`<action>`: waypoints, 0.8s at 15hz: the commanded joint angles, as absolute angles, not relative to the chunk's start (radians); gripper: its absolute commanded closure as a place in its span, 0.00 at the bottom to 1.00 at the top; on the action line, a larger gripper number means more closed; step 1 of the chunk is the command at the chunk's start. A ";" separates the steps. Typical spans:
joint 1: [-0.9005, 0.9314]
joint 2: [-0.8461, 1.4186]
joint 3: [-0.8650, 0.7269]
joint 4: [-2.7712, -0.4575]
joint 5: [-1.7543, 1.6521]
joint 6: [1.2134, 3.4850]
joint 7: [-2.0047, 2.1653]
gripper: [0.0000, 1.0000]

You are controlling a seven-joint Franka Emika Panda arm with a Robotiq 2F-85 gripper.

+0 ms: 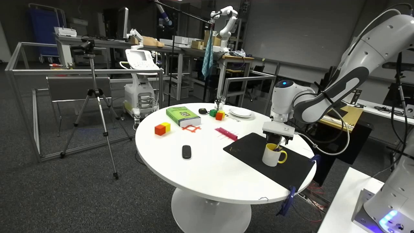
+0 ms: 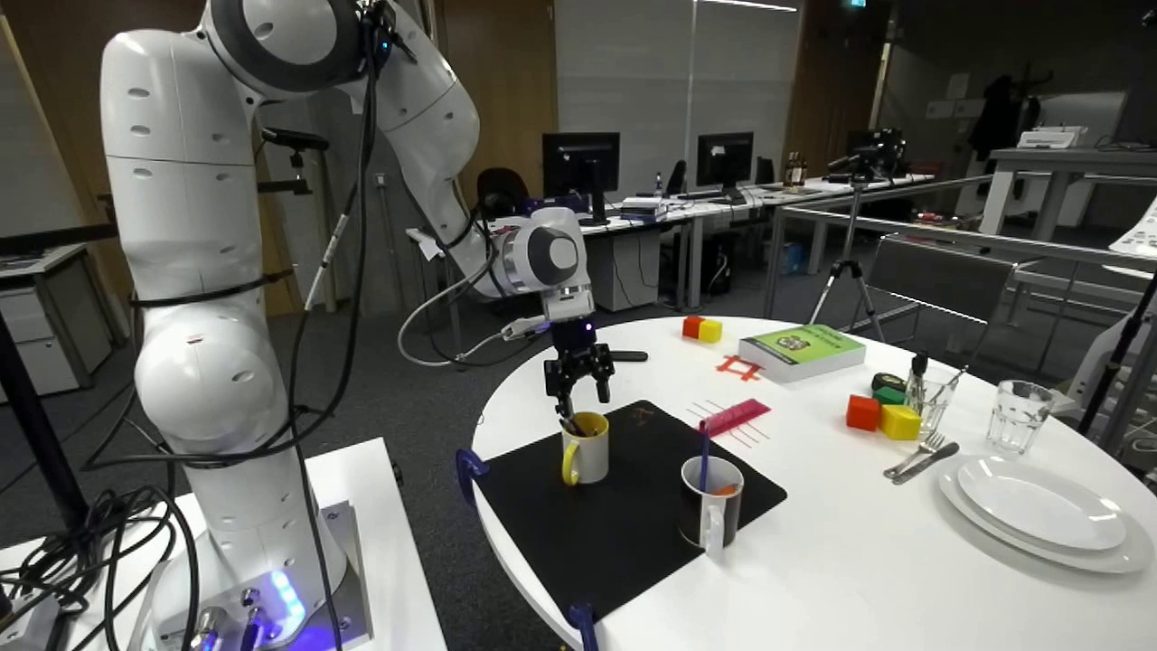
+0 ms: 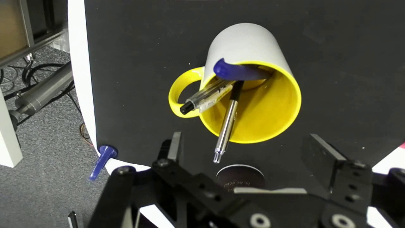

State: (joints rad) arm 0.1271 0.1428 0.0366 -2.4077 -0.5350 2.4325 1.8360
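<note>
Arm (image 2: 432, 117) bent, end effector (image 2: 584, 403) downward above mug (image 2: 592, 459).

In an exterior view, the camera stands back from the round table (image 1: 207, 168), angled down across it, robot arm (image 1: 365, 58) at right. In an exterior view with the arm's base (image 2: 239, 561) near at left, the camera looks from roughly the opposite side, cropping the table. Both exterior views share table, arm, tripod (image 2: 849, 268), black mat (image 2: 615, 542) and yellow-lined mug (image 2: 592, 459). Wrist view: steeply down, from close range, past the gripper (image 3: 245, 139) onto that mug and mat.
</note>
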 commanded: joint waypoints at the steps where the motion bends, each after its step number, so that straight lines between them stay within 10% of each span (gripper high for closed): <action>1: 0.150 0.133 0.019 -2.406 -0.602 2.384 1.940 0.00; 12: 0.141 0.157 0.026 -2.404 -0.703 2.248 1.982 0.00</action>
